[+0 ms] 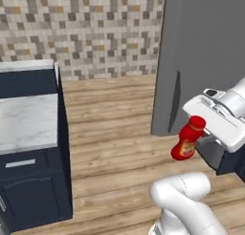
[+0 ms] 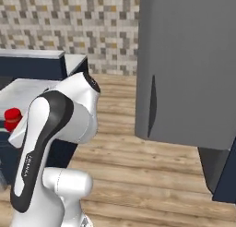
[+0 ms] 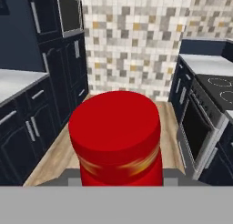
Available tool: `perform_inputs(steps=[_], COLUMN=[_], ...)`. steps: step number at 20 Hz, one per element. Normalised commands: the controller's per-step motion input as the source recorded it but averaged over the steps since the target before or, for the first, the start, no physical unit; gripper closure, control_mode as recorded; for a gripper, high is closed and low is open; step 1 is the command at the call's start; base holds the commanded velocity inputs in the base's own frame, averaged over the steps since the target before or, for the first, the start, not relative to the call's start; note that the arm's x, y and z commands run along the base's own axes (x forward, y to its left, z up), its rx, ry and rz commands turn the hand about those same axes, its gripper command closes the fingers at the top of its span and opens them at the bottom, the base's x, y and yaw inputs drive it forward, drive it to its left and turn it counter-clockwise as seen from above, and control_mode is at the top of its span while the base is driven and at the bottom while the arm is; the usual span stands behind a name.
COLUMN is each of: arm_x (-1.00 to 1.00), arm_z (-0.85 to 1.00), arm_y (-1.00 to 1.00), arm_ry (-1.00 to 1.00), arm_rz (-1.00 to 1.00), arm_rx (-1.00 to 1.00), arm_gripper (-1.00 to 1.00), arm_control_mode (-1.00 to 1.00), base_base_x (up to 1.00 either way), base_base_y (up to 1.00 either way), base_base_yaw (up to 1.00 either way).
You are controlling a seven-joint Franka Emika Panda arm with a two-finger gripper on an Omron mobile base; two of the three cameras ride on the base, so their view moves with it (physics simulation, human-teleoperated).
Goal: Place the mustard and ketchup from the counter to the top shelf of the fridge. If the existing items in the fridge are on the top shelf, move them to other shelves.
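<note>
The ketchup (image 1: 188, 139) hangs tilted in mid-air above the wooden floor (image 1: 115, 133), in front of the fridge (image 1: 201, 57). The gripper (image 1: 206, 132) has its jaws closed on the bottle near the cap. The counter (image 1: 26, 120) stands well apart on the left, before a mosaic wall (image 1: 86, 33).

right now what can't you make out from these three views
- Fridge interior: the grey door faces both base views, so the top shelf is hidden.
- Gripper fingers: in the left base view the white hand covers them; in the hand view the ketchup blocks them.
- Ketchup in the right base view: the arm hides all but its cap.
- Counter: cut off by the left edge of the left base view.
</note>
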Motion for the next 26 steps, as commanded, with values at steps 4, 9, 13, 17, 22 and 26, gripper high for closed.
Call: perform_inputs(steps=[4, 9, 13, 17, 22, 26], arm_x=[0.00, 0.00, 0.00, 0.00, 0.00, 0.00], arm_z=[0.00, 0.00, 0.00, 0.00, 0.00, 0.00], arm_y=[0.00, 0.00, 0.00, 0.00, 0.00, 0.00], arm_ry=[0.00, 0.00, 0.00, 0.00, 0.00, 0.00], arm_rz=[0.00, 0.00, 0.00, 0.00, 0.00, 0.00], arm_rx=[0.00, 0.00, 0.00, 0.00, 0.00, 0.00], arm_gripper=[1.00, 1.00, 1.00, 1.00, 1.00, 1.00], arm_control_mode=[1.00, 1.00, 1.00, 1.00, 1.00, 1.00], base_base_x=[1.00, 1.00, 1.00, 1.00, 0.90, 1.00], base_base_y=[0.74, 0.21, 0.33, 0.59, 0.91, 0.48], base_base_yaw=[0.02, 0.00, 0.01, 0.02, 0.00, 0.00])
